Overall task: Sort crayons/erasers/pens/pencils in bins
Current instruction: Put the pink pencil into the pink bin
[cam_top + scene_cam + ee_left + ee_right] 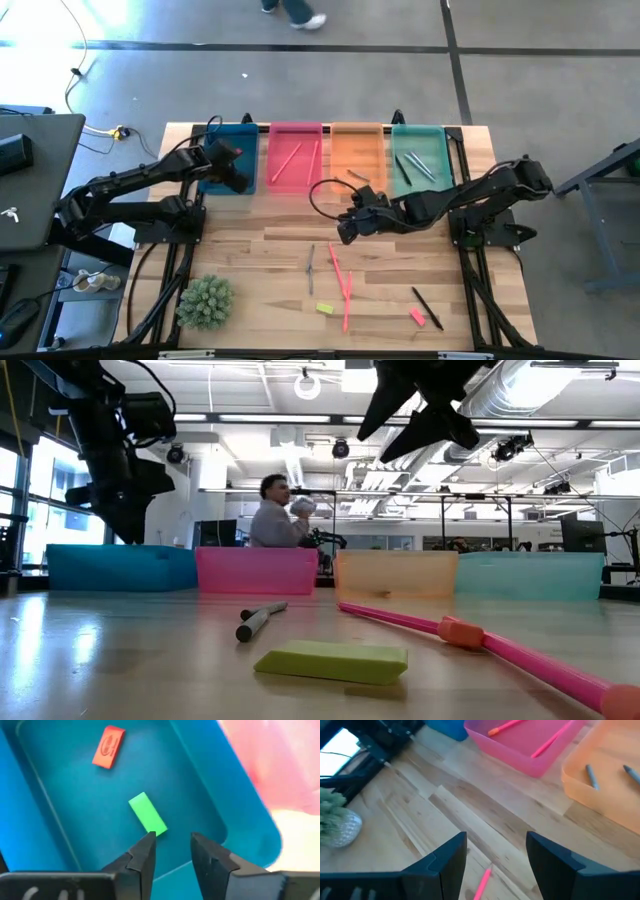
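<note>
Your left gripper (171,851) hangs over the translucent blue plastic bin (228,158) at eleven o'clock on the table, fingers apart, holding nothing; a green rectangular eraser (147,814) and a red one (108,747) lie inside. Your right gripper (496,854), half open, hovers mid-table over a long pink stick (481,886).

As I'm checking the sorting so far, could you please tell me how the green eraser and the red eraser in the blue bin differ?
The green eraser is plain; the red eraser bears a printed mark. The green eraser lies just ahead of the left tool, whose fingers are apart and empty; the red eraser lies farther off, towards the other end of the blue bin. Both are small flat blocks lying loose on the bin floor, apart from each other.
</note>
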`<state>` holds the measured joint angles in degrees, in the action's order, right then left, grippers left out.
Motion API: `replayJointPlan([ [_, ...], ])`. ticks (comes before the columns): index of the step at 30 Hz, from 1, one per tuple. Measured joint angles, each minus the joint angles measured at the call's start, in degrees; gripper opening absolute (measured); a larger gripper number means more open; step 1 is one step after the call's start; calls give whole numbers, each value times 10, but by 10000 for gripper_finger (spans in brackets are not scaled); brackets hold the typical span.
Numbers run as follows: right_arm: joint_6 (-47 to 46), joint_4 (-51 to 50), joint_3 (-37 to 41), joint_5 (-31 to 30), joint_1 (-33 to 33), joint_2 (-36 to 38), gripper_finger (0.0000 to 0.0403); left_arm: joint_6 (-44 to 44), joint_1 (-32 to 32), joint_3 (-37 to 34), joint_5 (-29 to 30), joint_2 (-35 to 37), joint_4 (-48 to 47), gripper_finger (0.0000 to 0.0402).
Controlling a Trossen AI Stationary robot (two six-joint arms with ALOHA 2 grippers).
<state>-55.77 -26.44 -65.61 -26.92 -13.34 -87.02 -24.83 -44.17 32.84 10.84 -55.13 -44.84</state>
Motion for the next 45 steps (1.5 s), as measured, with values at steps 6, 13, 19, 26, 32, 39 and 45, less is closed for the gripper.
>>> replayJointPlan([
  [6,65,83,0,2,0,0,197,40,-2,51,-57,0,-3,126],
  [13,129,97,-25,5,0,0,197,75,-2,138,-73,0,-3,126],
  [19,129,-10,-93,4,-2,0,197,75,1,188,-130,0,-2,126],
  [26,65,-117,-138,18,-23,0,197,89,8,189,-155,0,-9,126],
  [32,17,-150,-148,33,-44,0,197,90,8,189,-150,0,-8,126],
  [39,2,-159,-150,45,-63,-14,197,47,8,189,-147,0,-8,126],
  [45,-6,-204,-150,124,-63,-53,197,-6,19,189,-161,0,-18,126],
])
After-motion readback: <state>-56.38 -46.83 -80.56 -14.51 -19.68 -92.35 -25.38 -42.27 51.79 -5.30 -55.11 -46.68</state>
